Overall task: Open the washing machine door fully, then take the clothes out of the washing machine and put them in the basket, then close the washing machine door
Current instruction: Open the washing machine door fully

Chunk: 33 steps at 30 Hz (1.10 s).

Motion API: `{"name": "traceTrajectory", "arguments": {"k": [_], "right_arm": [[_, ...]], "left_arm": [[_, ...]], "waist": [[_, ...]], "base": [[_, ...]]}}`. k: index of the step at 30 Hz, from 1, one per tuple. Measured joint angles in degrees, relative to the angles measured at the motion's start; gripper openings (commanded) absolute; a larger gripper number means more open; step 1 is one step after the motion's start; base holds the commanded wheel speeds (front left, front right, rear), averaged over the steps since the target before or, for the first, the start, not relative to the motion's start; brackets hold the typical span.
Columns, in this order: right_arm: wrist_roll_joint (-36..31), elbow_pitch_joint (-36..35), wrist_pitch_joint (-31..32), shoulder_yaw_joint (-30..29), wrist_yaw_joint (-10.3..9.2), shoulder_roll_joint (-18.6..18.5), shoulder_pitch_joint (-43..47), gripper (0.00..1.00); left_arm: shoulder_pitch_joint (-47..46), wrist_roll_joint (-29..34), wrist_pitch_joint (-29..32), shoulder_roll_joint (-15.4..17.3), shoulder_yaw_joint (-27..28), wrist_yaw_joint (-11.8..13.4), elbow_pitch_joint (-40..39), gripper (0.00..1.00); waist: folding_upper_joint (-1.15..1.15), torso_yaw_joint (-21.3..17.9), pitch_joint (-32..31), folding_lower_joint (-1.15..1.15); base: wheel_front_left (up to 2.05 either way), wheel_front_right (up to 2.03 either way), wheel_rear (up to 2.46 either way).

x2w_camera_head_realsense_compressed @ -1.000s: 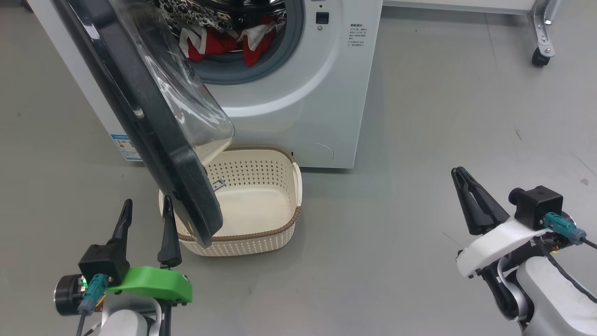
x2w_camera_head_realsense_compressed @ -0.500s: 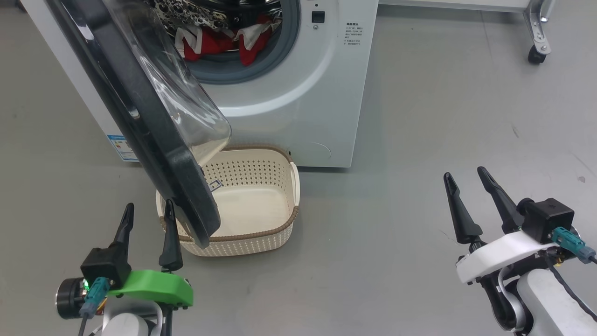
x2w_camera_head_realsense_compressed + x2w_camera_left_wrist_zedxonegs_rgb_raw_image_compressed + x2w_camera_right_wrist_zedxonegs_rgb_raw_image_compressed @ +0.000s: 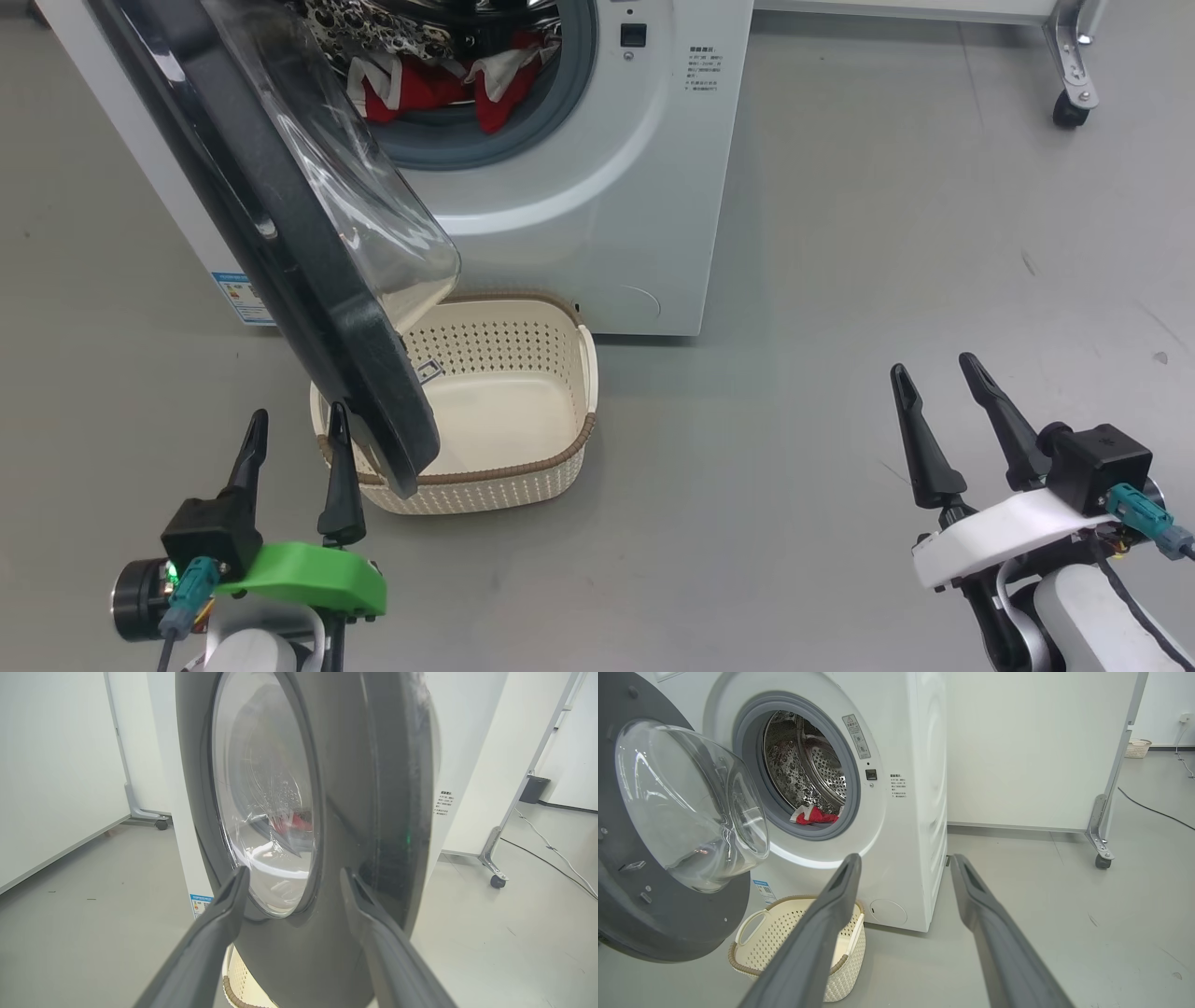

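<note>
Washing machine door (image 3: 303,285) ajar, left fingers (image 3: 342,467) spread beside its rim, right fingers (image 3: 920,443) spread, empty

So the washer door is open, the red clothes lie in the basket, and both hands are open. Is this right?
No, one thing is wrong. The head view shows the red clothes inside the washer, not in the basket, which holds no clothes. The door is open, and the left hand and the right hand are open.
</note>
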Motion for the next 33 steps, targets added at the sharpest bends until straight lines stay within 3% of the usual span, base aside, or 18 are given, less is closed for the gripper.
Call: {"name": "traceTrajectory", "arguments": {"k": [10,33], "right_arm": [[-1.7,-1.1,0.0,-1.6,0.21,1.1,1.7,1.0],[-4.6,-1.3,0.0,-4.5,2.67,2.8,3.5,1.0]], "left_arm": [[0.3,0.0,0.0,0.0,0.0,0.0,0.1,1.0],[0.4,0.0,0.0,0.0,-0.3,0.0,0.2,1.0]], "waist": [[0.0,-0.1,-0.2,0.0],[0.0,-0.2,-0.7,0.0]], "base": [[0.0,0.0,0.0],[0.0,0.0,0.0]]}}
